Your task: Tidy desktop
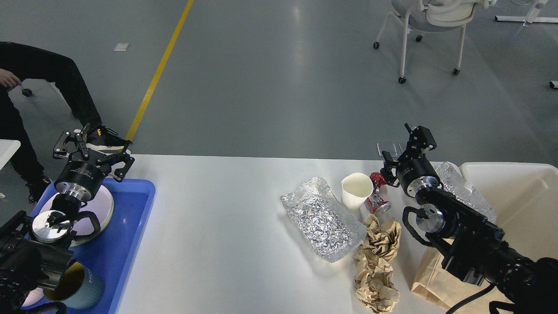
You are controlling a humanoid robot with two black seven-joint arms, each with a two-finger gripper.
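At the left the blue plastic tray (130, 226) sits at the left end of the desktop (226, 226), and it looks like the collecting place for crockery: a white plate (104, 205) lies flat in it and a teal mug with a yellow inside (76, 283) stands upright near its front edge. The left gripper (93, 152) hangs above the tray's far corner, over the plate, its 2 fingers spread apart with nothing between them. Across bare white top, well apart from the tray, the rubbish is bunched together: a crumpled foil bag (322, 218), a white paper cup (356, 189) standing upright just beside it, a crushed red can (377, 194) touching the cup's right side, and 2 wads of brown paper (377, 261) in front. The right gripper (403, 150) is raised above the desktop's far edge, just right of the can; its fingers appear parted and empty. Beside its arm lie a clear plastic wrapper (462, 187) and a brown paper bag (429, 272), then the cream-white bin (523, 170) at the right edge, probably meant for this litter
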